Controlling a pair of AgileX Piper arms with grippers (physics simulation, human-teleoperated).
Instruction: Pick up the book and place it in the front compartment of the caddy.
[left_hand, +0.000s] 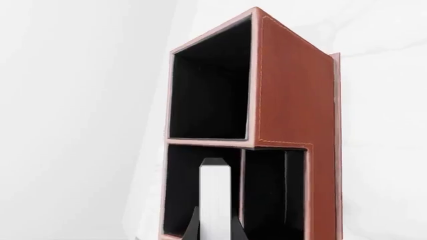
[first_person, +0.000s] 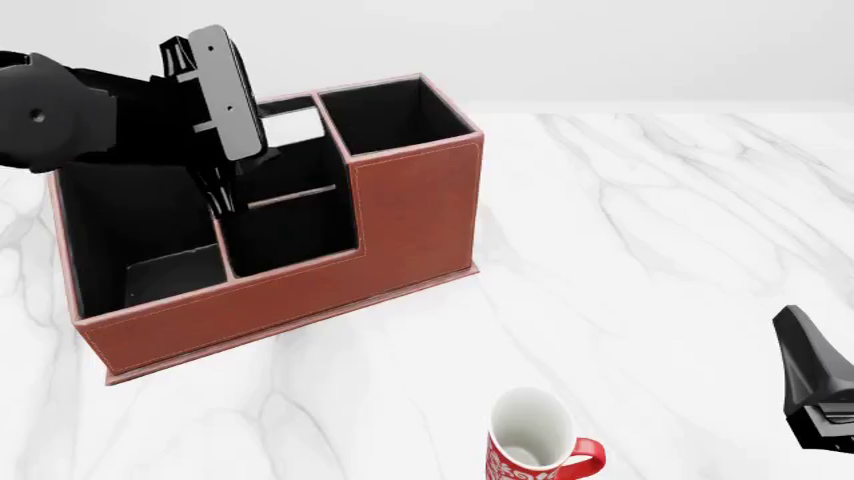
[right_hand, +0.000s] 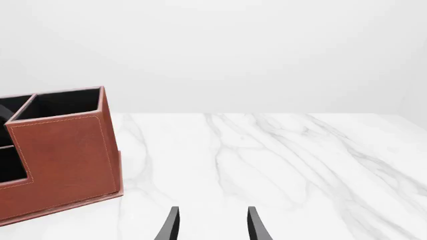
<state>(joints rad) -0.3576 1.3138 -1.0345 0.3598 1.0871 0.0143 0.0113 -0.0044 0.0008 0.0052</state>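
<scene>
The reddish-brown caddy (first_person: 414, 210) with a black interior stands at the left of the table. It also shows in the left wrist view (left_hand: 293, 100) and the right wrist view (right_hand: 63, 160). My left gripper (first_person: 227, 195) reaches down into it from above and is shut on the book (left_hand: 213, 195), whose white page edge shows between the fingers (left_hand: 193, 225). In the front view the book (first_person: 291, 195) is a white block at the middle back compartment, behind the low front one. My right gripper (first_person: 801, 345) is open and empty at the front right, and it also shows in the right wrist view (right_hand: 212, 227).
A red-and-white mug (first_person: 534, 445) stands near the table's front edge, right of the caddy and left of my right gripper. The caddy's tall right compartment (first_person: 394, 110) and large left compartment (first_person: 134, 230) hold nothing that I can see. The table (first_person: 667, 220) is white marble.
</scene>
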